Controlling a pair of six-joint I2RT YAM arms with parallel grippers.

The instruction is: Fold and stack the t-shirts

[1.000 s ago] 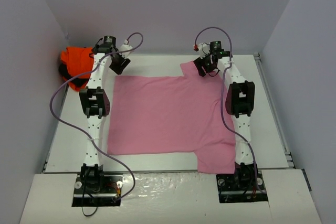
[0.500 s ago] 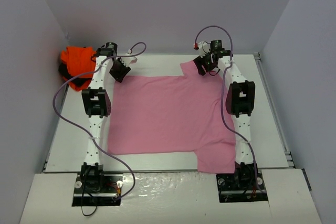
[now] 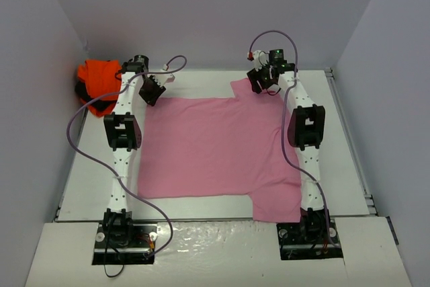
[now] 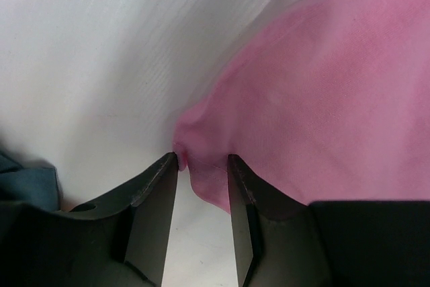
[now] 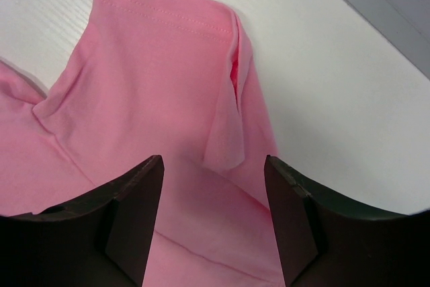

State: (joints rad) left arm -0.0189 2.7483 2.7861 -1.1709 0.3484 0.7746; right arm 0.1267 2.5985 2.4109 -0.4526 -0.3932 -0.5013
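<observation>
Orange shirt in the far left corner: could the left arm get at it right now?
Probably yes: the orange t-shirt lies close beside the left fingers, with nothing between them. But those fingers now straddle the pink t-shirt's corner.

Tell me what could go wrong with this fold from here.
The left tool straddles only a bunched corner tip of the pink t-shirt, so the cloth may slip out on lifting. The right tool hangs open over the sleeve, whose edge is curled over; closing there might pinch that crease in.
</observation>
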